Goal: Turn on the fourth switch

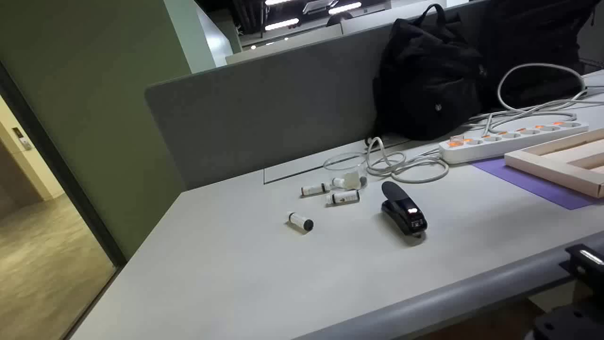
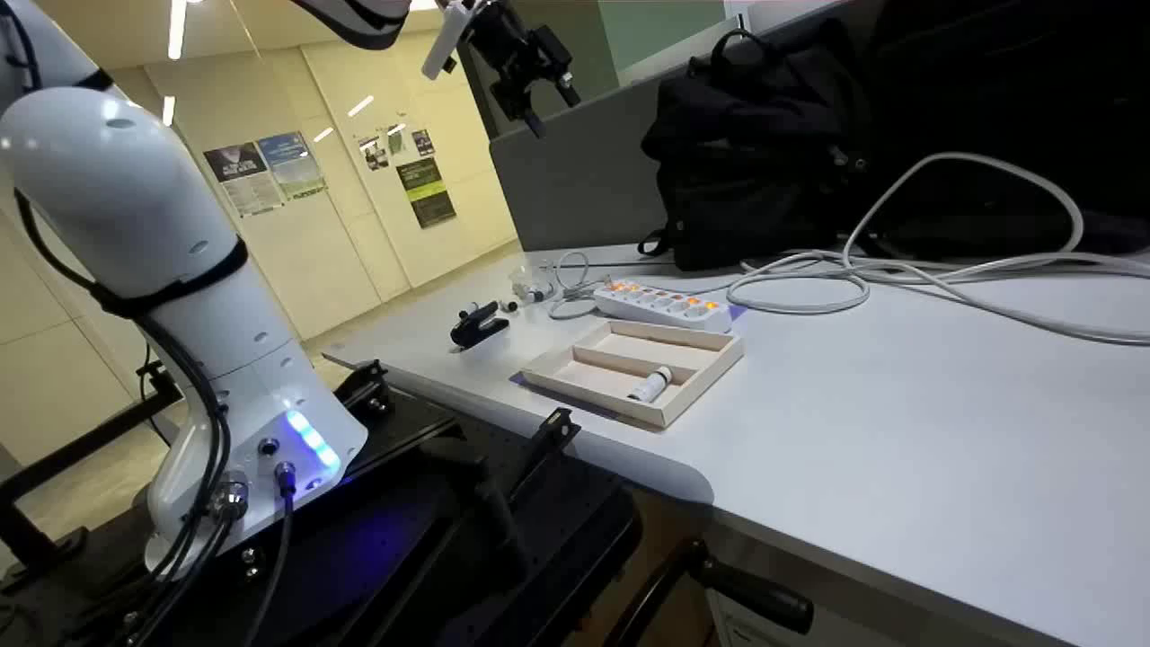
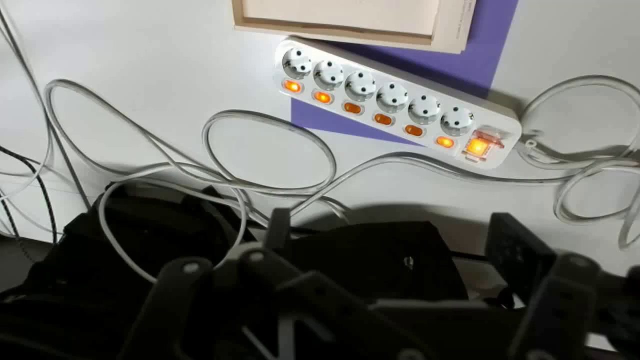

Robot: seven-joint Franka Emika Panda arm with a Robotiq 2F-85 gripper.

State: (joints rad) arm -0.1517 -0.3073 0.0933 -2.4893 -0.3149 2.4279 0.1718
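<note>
Our gripper (image 3: 396, 239), nearest the camera, has fingers (image 3: 517, 252) spread. We observe a white desk (image 2: 943, 431) and grey partition (image 1: 273, 113); the power strip (image 3: 398, 106) lies well below the fingertips.

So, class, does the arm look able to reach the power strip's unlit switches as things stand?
Probably yes: the gripper hangs open, and in the wrist view the unlit switches show uncovered. The wooden tray and cables lie beside the power strip, not over its switches.
</note>
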